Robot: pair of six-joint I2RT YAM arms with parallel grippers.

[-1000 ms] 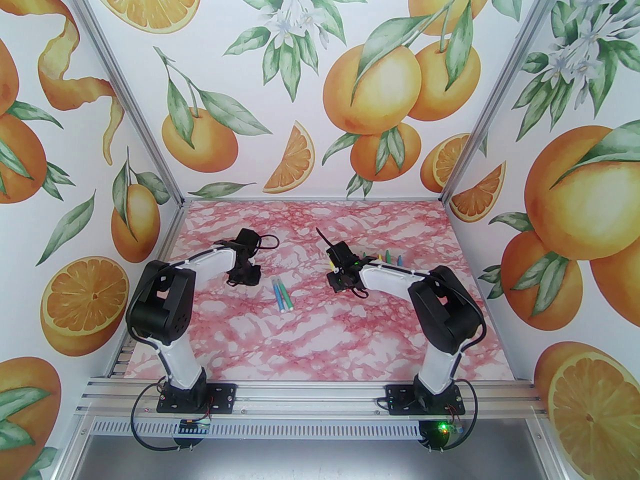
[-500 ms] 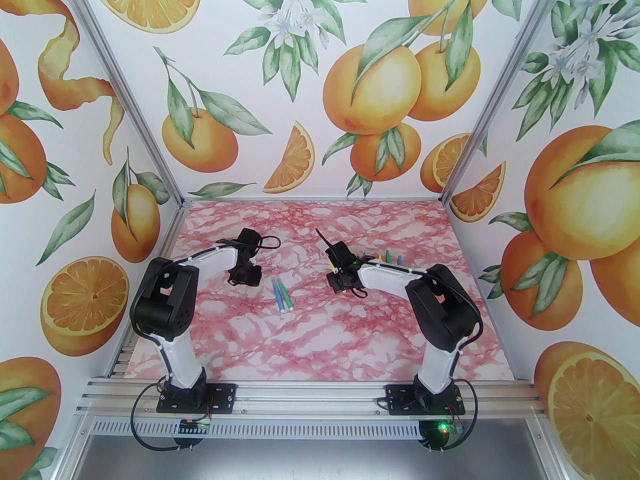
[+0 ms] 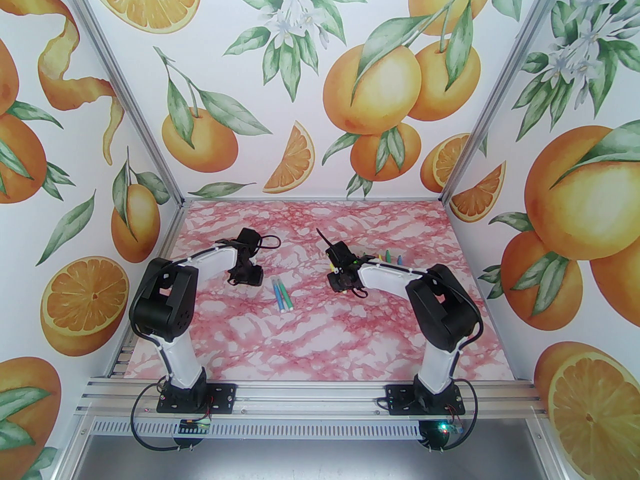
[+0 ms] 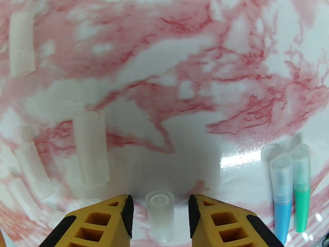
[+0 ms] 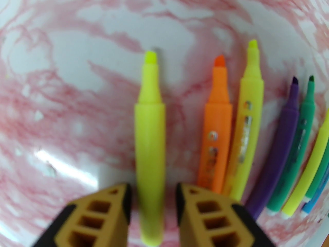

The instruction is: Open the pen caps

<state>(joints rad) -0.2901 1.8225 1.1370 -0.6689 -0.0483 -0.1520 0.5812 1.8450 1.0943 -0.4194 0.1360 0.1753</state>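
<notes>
Pen caps point(image 4: 89, 148) of clear tapered plastic lie loose at the left wrist view's left; another clear cap point(image 4: 159, 215) sits bottom centre between the parted jaws of the left gripper point(image 4: 161, 202), gaps either side. Lower right, a blue felt-tip pen point(image 4: 281, 215) and a green felt-tip pen point(image 4: 301, 210) are capped. The right gripper point(image 5: 153, 192) stands open astride an uncapped yellow felt-tip marker point(image 5: 150, 138), bottom centre.

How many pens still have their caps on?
2: a blue pen and a green pen, side by side at the table's middle. Others may hide behind the right arm.
</notes>
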